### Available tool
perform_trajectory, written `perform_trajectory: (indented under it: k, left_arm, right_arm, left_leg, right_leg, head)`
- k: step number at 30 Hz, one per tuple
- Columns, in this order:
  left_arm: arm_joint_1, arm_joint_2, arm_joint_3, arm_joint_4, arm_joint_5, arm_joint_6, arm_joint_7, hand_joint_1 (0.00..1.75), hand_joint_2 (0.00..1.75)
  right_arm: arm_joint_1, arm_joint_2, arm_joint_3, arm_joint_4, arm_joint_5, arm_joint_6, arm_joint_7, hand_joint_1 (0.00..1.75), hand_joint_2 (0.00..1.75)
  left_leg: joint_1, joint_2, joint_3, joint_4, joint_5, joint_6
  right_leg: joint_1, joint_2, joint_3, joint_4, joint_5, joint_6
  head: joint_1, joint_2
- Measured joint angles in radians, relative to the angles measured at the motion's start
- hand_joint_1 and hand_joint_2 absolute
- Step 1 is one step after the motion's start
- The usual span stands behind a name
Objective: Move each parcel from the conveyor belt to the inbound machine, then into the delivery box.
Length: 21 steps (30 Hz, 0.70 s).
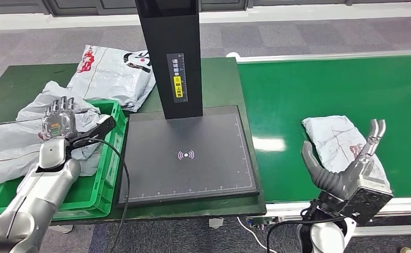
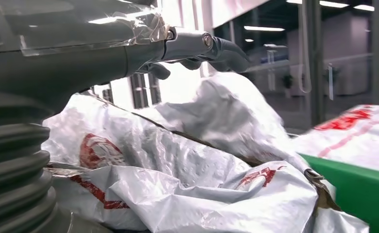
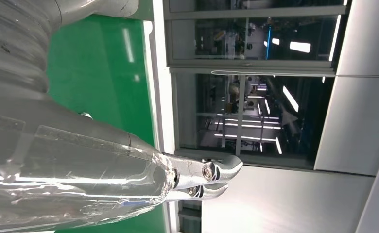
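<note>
**A:** Head view first: where's the next parcel [image 1: 339, 141]?

**B:** On the green conveyor belt [image 1: 319, 89], just ahead of my right hand [image 1: 351, 167]. That hand hangs over the belt's near edge with thumb and fingers spread wide, holding nothing. The parcel's long axis runs slantwise, from the far left toward me and to the right.

**A:** And your left hand [image 1: 60, 120]?

**B:** Well apart, over the heaped parcels in the green delivery box [image 1: 99, 195], fingers extended, gripping nothing. So the right is clearly nearer.

**A:** Room to work?

**B:** Open belt on the parcel's far side and to its left. The inbound machine's black plate [image 1: 187, 153] lies to the left, across the belt's edge, with its upright post [image 1: 173, 52] at the back; I'd carry low and forward of that.
</note>
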Motion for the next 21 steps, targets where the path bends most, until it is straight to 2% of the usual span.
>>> perform_trajectory:
  k: [1, 5, 8, 10, 12, 14, 16, 18, 21]
  left_arm:
    - [0.0, 0.003, 0.001, -0.002, -0.007, -0.002, 0.007, 0.0, 0.0]
    - [-0.002, 0.011, 0.026, -0.011, -0.002, -0.011, 0.002, 0.0, 0.0]
    - [-0.008, 0.01, 0.082, -0.021, 0.108, -0.035, -0.093, 0.0, 0.0]
    - [-0.015, 0.005, 0.15, -0.035, 0.295, -0.114, -0.227, 0.0, 0.0]
    - [-0.02, -0.005, 0.235, -0.057, 0.536, -0.247, -0.368, 0.0, 0.0]
    - [-0.023, -0.013, 0.313, -0.084, 0.741, -0.386, -0.446, 0.0, 0.0]
    - [-0.022, -0.018, 0.372, -0.123, 0.925, -0.513, -0.462, 0.0, 0.0]
    - [-0.018, -0.021, 0.41, -0.173, 1.109, -0.608, -0.44, 0.0, 0.0]
    - [0.002, -0.021, 0.422, -0.258, 1.32, -0.674, -0.388, 0.0, 0.0]
  right_arm:
    - [0.0, 0.001, 0.0, 0.0, 0.002, 0.002, 0.0, 0.0, 1.75]
    - [-0.001, 0.004, 0.0, 0.0, 0.013, 0.017, 0.005, 0.0, 1.75]
    - [-0.001, 0.006, 0.0, 0.0, 0.016, 0.021, 0.007, 0.0, 1.75]
    - [0.002, 0.006, -0.002, 0.0, 0.011, 0.021, 0.006, 0.0, 1.75]
    - [0.005, 0.006, -0.004, 0.0, 0.001, 0.021, 0.001, 0.0, 1.75]
    - [0.006, 0.004, -0.005, 0.001, -0.011, 0.017, -0.006, 0.0, 1.75]
    - [0.007, -0.002, -0.006, 0.005, -0.025, 0.008, -0.014, 0.0, 1.75]
    - [0.007, -0.009, -0.006, 0.009, -0.037, -0.003, -0.018, 0.0, 1.75]
    - [0.013, -0.017, -0.006, 0.012, -0.044, -0.013, -0.018, 0.0, 1.75]
  left_leg:
    - [0.0, 0.0, 0.0, 0.0, 0.0, 0.0]
    - [0.0, 0.0, -0.001, 0.0, 0.0, 0.0]
    - [0.0, 0.0, -0.002, 0.0, 0.0, 0.0]
    - [0.0, 0.0, -0.002, 0.0, 0.0, 0.0]
    - [0.0, 0.0, -0.002, 0.0, 0.0, 0.0]
    - [0.0, 0.0, -0.002, 0.0, 0.0, 0.0]
    - [0.0, 0.001, -0.003, 0.0, 0.0, 0.0]
    - [0.0, 0.002, -0.003, 0.0, 0.0, 0.0]
    - [0.0, 0.001, -0.003, 0.0, 0.0, 0.0]
  right_leg:
    - [0.0, 0.0, 0.0, 0.0, 0.0, 0.0]
    - [0.0, 0.0, -0.001, 0.0, 0.0, 0.0]
    - [0.0, 0.0, -0.002, 0.0, 0.0, 0.0]
    - [0.0, 0.0, -0.002, 0.0, 0.0, 0.0]
    - [0.0, 0.001, -0.002, 0.0, 0.0, 0.0]
    - [0.0, 0.001, -0.002, 0.0, 0.0, 0.0]
    - [0.0, 0.001, -0.003, 0.0, 0.0, 0.0]
    - [0.0, 0.001, -0.003, 0.0, 0.0, 0.0]
    - [0.0, 0.001, -0.003, 0.0, 0.0, 0.0]
  head:
    - [0.0, 0.0]
    - [0.0, 0.0]
    - [0.0, 0.0]
    - [0.0, 0.0]
    - [0.0, 0.0]
    - [0.0, 0.0]
    - [0.0, 0.0]
    - [0.0, 0.0]
    - [0.0, 0.0]
